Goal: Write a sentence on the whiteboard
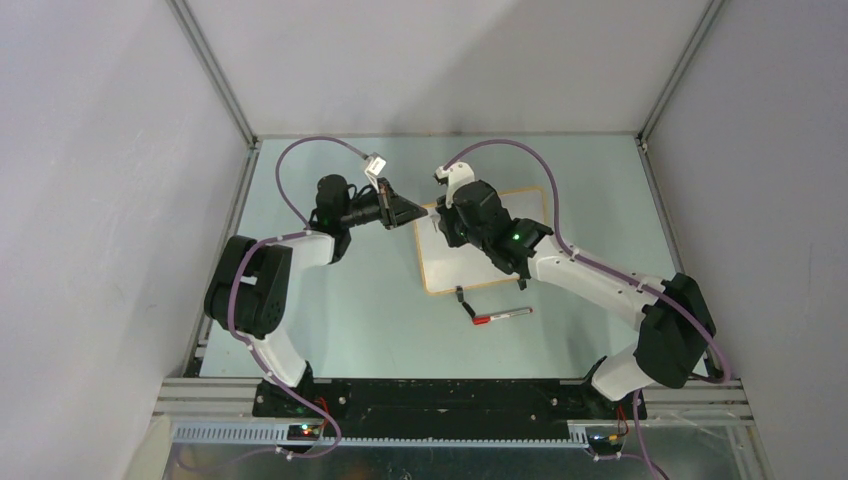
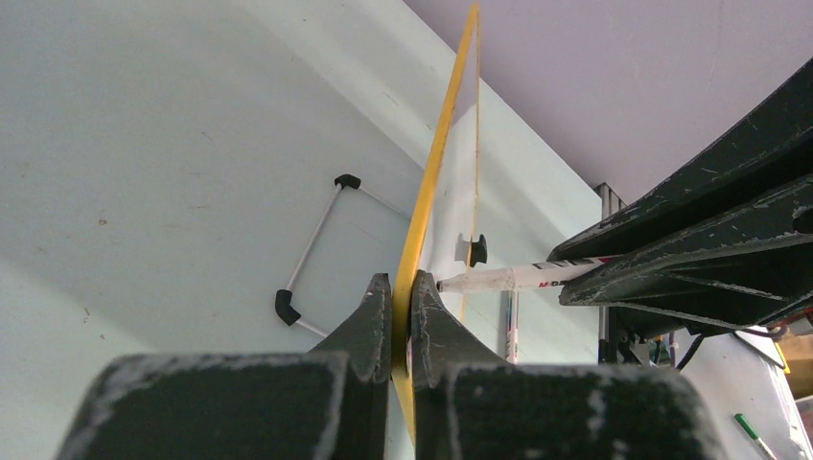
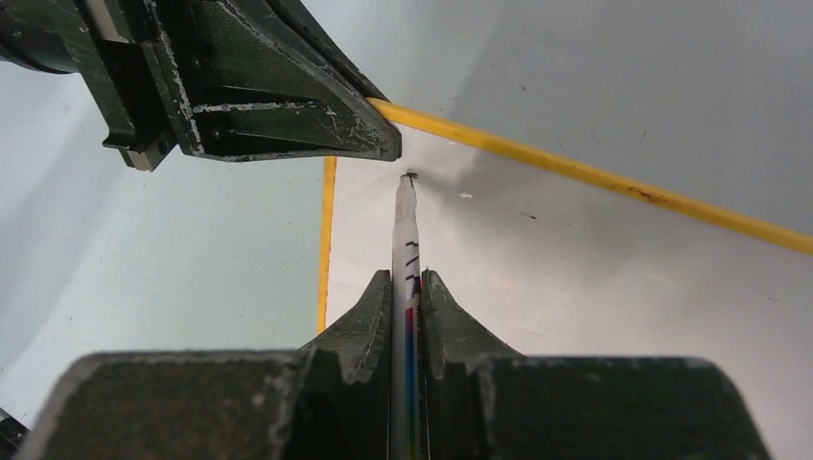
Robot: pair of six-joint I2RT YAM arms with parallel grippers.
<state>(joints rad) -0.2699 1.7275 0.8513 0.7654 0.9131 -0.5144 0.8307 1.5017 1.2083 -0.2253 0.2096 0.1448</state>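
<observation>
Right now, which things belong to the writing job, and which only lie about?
Job: whiteboard, clamped by left gripper; marker, held in right gripper, tip on the board.
Lying about: red-capped pen beside the board; wire bracket with black ends.

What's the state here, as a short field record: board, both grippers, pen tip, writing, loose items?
whiteboard: no words visible
left gripper: shut on the whiteboard's frame
right gripper: shut on marker
marker tip: at the board surface, near the clamped corner
loose: red-capped pen on the table by the board's near edge
</observation>
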